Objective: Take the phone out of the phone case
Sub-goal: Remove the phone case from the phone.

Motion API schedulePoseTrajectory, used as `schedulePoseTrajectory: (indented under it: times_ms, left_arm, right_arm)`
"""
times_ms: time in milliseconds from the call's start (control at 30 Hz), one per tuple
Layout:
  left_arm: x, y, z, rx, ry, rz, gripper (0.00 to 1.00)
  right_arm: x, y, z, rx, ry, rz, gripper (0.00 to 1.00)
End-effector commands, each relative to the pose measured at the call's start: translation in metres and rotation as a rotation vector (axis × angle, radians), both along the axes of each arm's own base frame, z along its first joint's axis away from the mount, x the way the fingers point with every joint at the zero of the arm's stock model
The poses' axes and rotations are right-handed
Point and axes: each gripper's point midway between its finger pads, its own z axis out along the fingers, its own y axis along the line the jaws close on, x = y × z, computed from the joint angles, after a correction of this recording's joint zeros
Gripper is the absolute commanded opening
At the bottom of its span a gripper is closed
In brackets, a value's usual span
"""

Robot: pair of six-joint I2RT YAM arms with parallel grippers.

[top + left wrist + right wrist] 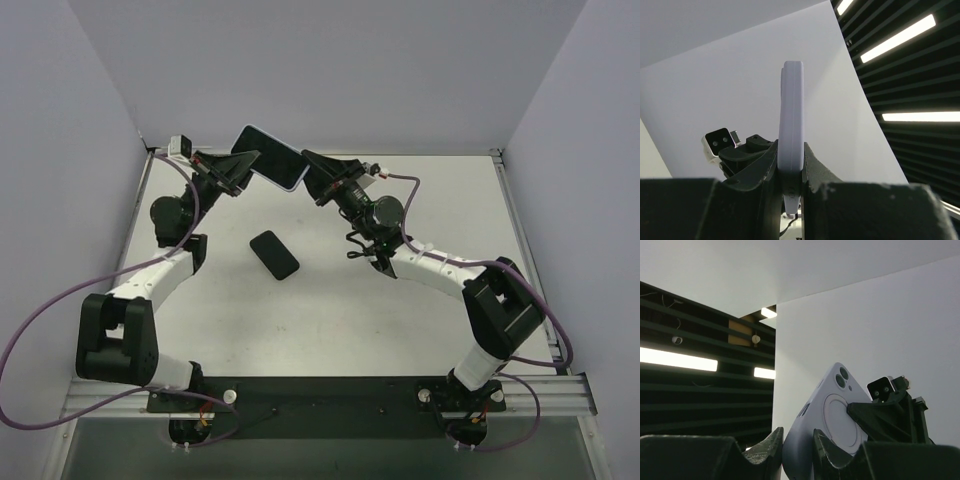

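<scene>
A lavender phone case (pixel 285 170) is held in the air above the far middle of the table. Its upper face is dark, like a phone screen (pixel 262 148). My left gripper (pixel 243 166) is shut on its left end and my right gripper (pixel 310 176) is shut on its right end. In the left wrist view the case (pixel 791 115) stands edge-on, pinched at my gripper (pixel 791 172). In the right wrist view the case's back (pixel 835 410), with camera holes and a ring, sits in my gripper (pixel 798 445).
A black phone-like slab (pixel 274 254) lies flat on the white table (pixel 400 330) near the middle, below the held case. White walls stand at the left, right and back. The black mounting rail (pixel 320 395) runs along the near edge.
</scene>
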Motion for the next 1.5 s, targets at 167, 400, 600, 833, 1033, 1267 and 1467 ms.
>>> schedulePoseTrajectory:
  times_ms: [167,400,600,833,1033,1267,1467]
  left_arm:
    - [-0.149,0.024,0.143,-0.245,-0.631,-0.079,0.0]
    - [-0.153,0.028,0.148,-0.27,-0.637,-0.069,0.0]
    - [-0.157,0.031,0.156,-0.29,-0.653,-0.067,0.0]
    - [-0.17,0.037,0.173,-0.319,-0.701,-0.073,0.0]
    - [-0.187,0.044,0.186,-0.353,-0.738,-0.077,0.0]
    - [-0.202,0.05,0.197,-0.387,-0.766,-0.084,0.0]
    - [-0.211,0.054,0.202,-0.403,-0.785,-0.086,0.0]
  right_arm:
    - [-0.054,0.002,0.062,0.251,-0.2,0.152,0.0]
    - [-0.055,0.012,0.064,0.262,-0.199,0.173,0.0]
    - [-0.056,0.02,0.07,0.276,-0.211,0.197,0.0]
    - [-0.058,0.029,0.076,0.299,-0.218,0.221,0.0]
    - [-0.057,0.031,0.076,0.3,-0.214,0.221,0.0]
    - [-0.055,0.033,0.074,0.3,-0.213,0.223,0.0]
    - [-0.056,0.036,0.072,0.299,-0.207,0.226,0.0]
